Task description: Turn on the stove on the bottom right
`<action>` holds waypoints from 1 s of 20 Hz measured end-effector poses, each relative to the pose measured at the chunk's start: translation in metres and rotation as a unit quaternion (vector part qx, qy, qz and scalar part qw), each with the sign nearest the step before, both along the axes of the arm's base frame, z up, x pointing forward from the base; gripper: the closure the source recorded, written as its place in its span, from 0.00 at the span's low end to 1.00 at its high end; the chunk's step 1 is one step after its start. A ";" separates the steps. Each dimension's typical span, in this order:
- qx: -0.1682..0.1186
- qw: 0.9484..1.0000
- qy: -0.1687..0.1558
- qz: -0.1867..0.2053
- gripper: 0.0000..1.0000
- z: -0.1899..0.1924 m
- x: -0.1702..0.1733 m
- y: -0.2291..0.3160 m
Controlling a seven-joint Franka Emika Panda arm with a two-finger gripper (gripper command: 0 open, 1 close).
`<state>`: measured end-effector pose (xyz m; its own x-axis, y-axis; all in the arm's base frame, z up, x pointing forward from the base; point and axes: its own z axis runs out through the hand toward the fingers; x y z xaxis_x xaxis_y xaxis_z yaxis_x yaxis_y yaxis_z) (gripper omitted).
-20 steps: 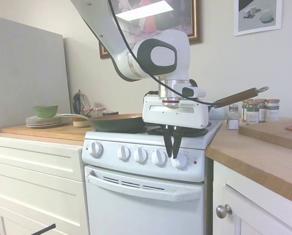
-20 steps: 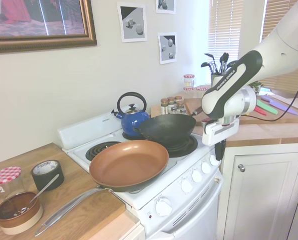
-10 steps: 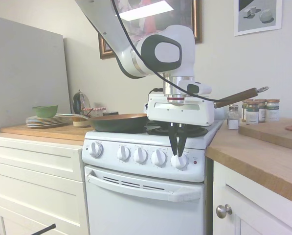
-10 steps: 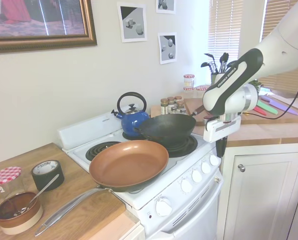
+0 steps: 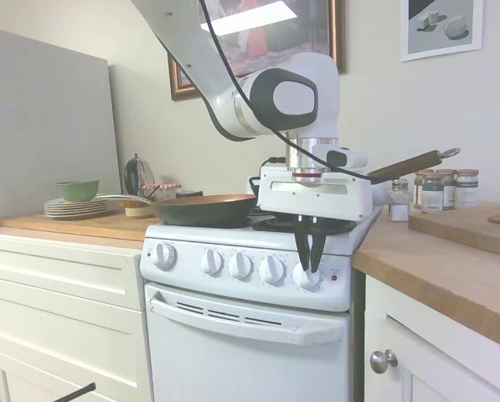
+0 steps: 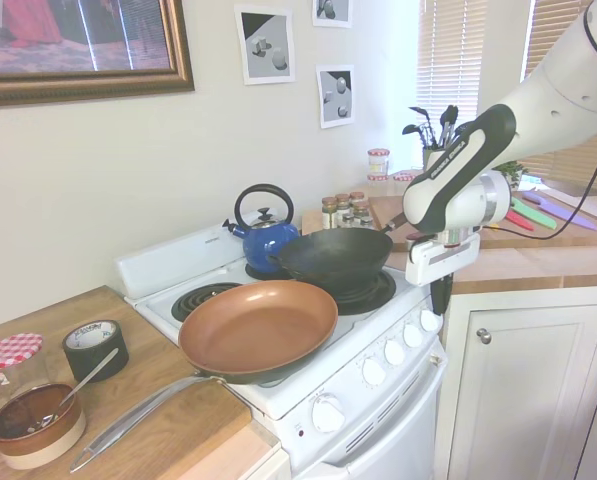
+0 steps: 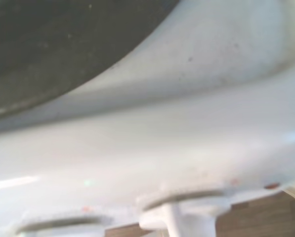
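The stove stands between white cabinet drawers on the left and a wooden worktop on the right, its front panel carrying five round white knobs in a row. The end effector hangs straight down at the panel's right end, its two dark fingers drawn to a narrow gap and their tips at the rightmost knob. Whether or not they pinch or touch the knob cannot be told. A small red light sits just right of that knob.

From the second exterior view the end effector comes down at the stove's near right corner, close to the last knob beside the cabinet.

On the burners, a copper-coloured frying pan rests at the front left, a dark wok at the right, and a blue kettle at the far side.

The wrist view is blurred: white enamel of the stove fills it, with a knob's stem at the edge.
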<state>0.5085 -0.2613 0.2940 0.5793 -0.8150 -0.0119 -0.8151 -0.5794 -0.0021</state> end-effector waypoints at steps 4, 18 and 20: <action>-0.002 1.000 -0.003 0.003 1.00 0.003 0.005 0.004; 0.000 1.000 0.002 0.006 1.00 0.002 0.014 0.028; 0.000 1.000 0.003 0.007 1.00 0.001 0.014 0.030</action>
